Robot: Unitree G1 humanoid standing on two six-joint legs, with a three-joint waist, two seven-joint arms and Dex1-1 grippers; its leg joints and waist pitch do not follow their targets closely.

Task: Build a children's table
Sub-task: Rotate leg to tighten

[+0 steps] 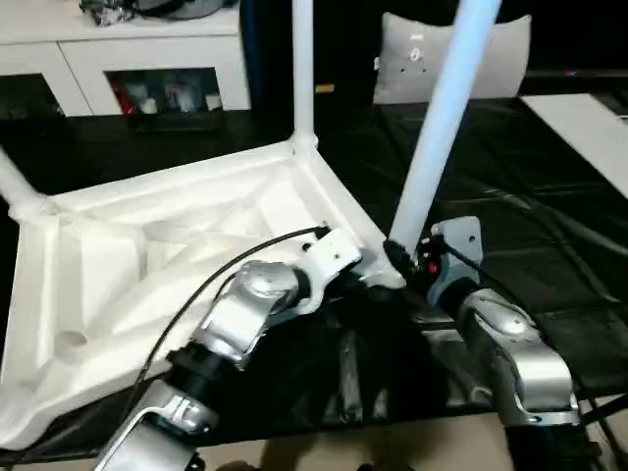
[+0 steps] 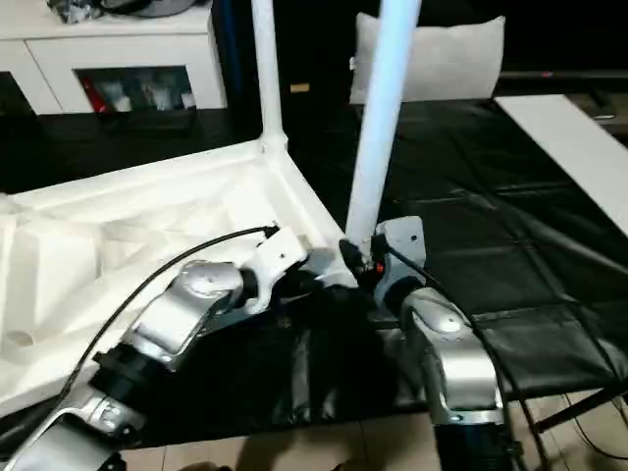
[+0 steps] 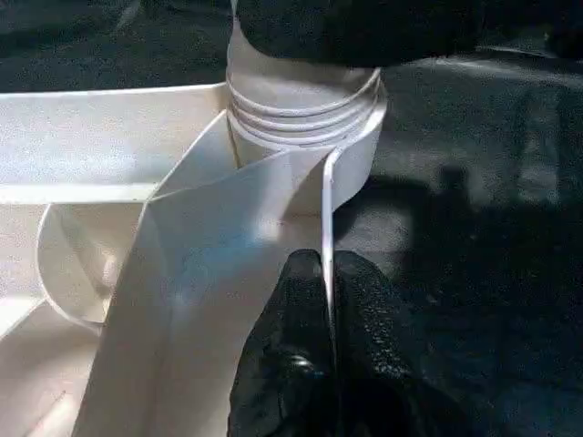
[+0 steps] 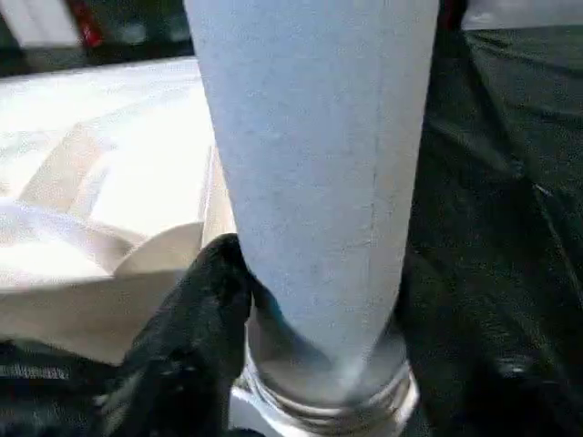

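The children's table lies upside down across the left and centre of the frame on the black-covered counter, one leg upright in its far corner. The left pincer is clamped shut on the thin rim wall at the near corner, while the right pincer grips the base of the tilted leg at that corner's socket. Bare black counter stretches to the right, with a white cabinet at upper left and a grey cushion behind.

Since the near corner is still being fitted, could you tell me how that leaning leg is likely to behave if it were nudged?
The leg leans in its corner socket with thread rings still showing, so it would probably wobble or tip. It looks like a hollow, stiff plastic tube, likely light. The right pincer at its base should steady it.
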